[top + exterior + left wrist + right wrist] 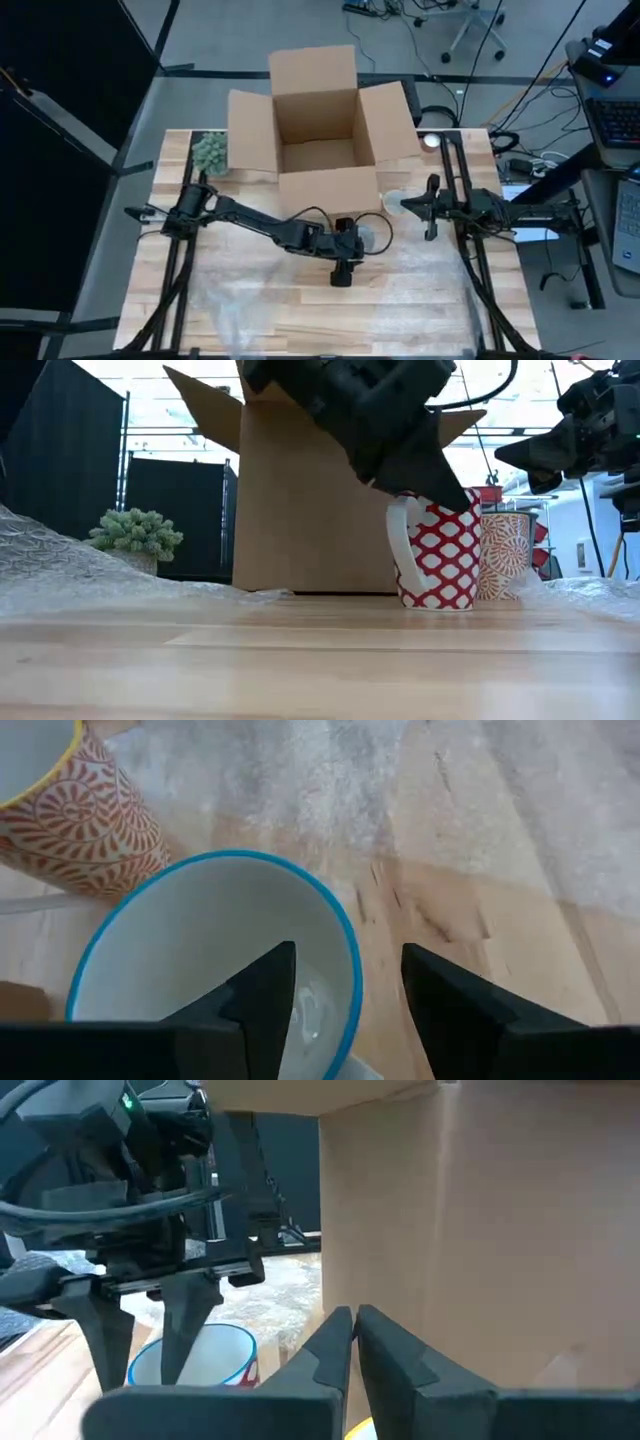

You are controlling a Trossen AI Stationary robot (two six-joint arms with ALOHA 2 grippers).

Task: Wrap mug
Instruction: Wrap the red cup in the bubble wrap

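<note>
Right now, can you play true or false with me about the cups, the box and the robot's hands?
1. The left hand has one finger inside the blue-rimmed mug and one outside. True.
2. The cardboard box is closed. False: its flaps stand open.
3. The orange swirl mug lies tipped over. False: it stands upright.
4. The right hand is nearly closed and holds nothing. True.
5. A small green plant sits beside the box. True.

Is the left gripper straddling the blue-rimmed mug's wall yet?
Yes, the left gripper has one finger inside the blue-rimmed mug and one outside its wall.
</note>
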